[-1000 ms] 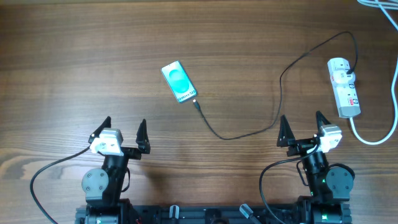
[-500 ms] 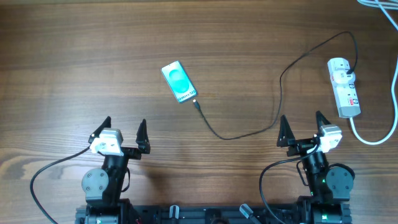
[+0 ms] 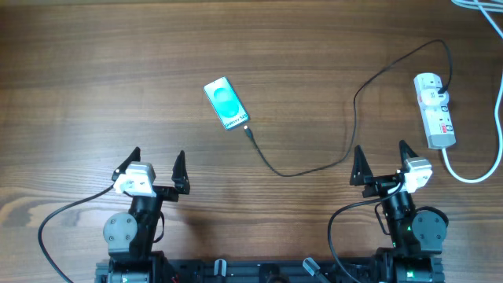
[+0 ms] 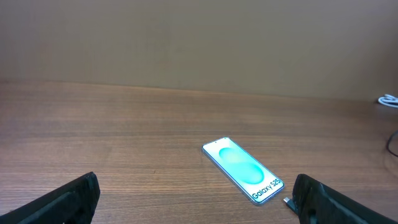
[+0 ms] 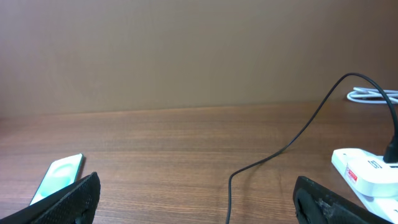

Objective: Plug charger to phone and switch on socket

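The phone (image 3: 226, 103) lies screen-up at mid-counter (image 3: 94, 71). The charger (image 3: 352, 126) runs from the socket (image 3: 435, 110) at the right, and its tip rests just beside the phone's near end. The left fingers (image 3: 180, 171) and right fingers (image 3: 359, 169), 2 each, are spread apart and hold nothing.

Mostly black here. My left gripper (image 3: 157, 157) and right gripper (image 3: 380, 149) each have two pointy black fingers (image 3: 180, 167) like little horns, plus a white block (image 3: 135, 179). Round dark grey joint housings (image 3: 122, 232) sit lower down, a thin black cable (image 3: 55, 216) loops off each base, and the right arm has tiny green lights (image 3: 409, 229).
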